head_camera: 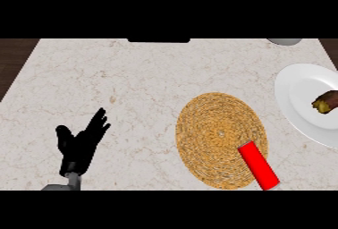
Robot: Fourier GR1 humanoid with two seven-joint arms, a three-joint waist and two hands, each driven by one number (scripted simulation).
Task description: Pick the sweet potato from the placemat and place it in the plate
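Note:
The sweet potato, brown with a yellowish end, lies on the white plate at the right edge of the head view, partly cut off by the frame. Left of the plate sits the round woven placemat, with no sweet potato on it. My left hand rests open at the lower left, fingers up, far from both. My right hand does not show in the view.
A red bar lies on the placemat's lower right rim, reaching past its edge. A grey round object peeks in at the top right. A dark slab sits at the counter's far edge.

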